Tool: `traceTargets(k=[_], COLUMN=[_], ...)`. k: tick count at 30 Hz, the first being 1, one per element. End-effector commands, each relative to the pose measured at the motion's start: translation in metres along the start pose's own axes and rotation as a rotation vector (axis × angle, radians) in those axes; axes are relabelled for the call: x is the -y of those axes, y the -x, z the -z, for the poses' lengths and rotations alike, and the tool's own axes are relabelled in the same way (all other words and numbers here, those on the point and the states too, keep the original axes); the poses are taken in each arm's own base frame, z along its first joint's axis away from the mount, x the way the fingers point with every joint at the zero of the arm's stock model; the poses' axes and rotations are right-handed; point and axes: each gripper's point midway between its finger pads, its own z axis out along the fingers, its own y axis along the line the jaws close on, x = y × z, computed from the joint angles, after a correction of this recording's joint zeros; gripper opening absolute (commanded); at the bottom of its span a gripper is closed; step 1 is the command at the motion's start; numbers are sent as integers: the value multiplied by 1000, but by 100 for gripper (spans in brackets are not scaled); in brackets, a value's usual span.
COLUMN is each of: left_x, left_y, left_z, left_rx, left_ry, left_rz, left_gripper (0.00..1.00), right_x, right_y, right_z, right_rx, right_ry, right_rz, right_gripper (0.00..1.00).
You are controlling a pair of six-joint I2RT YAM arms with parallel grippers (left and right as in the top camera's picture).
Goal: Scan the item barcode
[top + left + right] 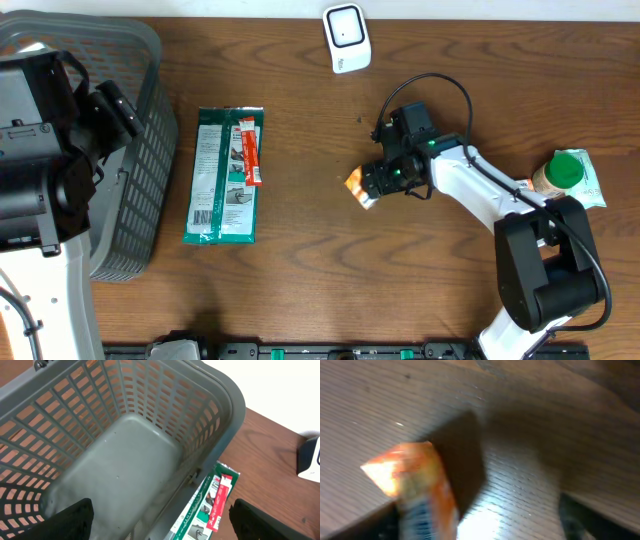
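Mid-table, the right pincer (372,184) stands spread about the orange packet (357,189), bare table (300,290) around; left pincer (165,525) spread over basket (220,390).

The overhead view is bright and even, lit from above, and sharp across the brown table (300,290); shadows there are soft and faint; the white scanner (346,38) is nearly blown out. The left wrist view is clear and well lit; light passes through the slots of the basket (150,390), and a dull sheen lies on its grey floor; the left gripper (161,512) shows its fingers (70,521) as black, soft-edged masses in the 2 lower corners. The right wrist view is dimmer and heavily blurred; the orange packet (415,485) is a smear with no legible print; a dark shadow falls to its right; pale glare sits on the wood at bottom centre; the upper right corner sinks into darkness.
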Motion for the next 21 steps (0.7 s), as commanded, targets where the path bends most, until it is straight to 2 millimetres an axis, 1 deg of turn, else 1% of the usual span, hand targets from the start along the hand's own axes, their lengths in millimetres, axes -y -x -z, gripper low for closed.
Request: traceTargets(k=[1,5,7,9,12,14,17,19,21], left_x=[-3,-3,-3,-3,-3,-3,-3,-3,-3], left_y=[2,2,2,2,2,2,2,2,2], left_z=[1,1,1,1,1,1,1,1,1], left_rx=[8,8,8,8,8,8,8,8,8], left_ry=[10,10,10,10,10,10,10,10,10], left_rz=[6,6,6,6,6,6,6,6,6], left_gripper=[88,88,88,88,88,88,88,88,88], right_x=[21,32,38,39,36,31,17,1,-20], right_y=[-4,-2,4,13,30,41,55,60,62], right_z=[-4,-1,3,11,33,52,82,100,115], right_rx=[-9,0,17,39,81,111,167,208,241], right_ry=[-102,-164,-189,-191,-189,-187,-151,-79,20], right_rz=[-10,-11,-16,-22,-23,-19,-9,4,24], right_gripper=[99,99,99,99,99,99,99,99,99])
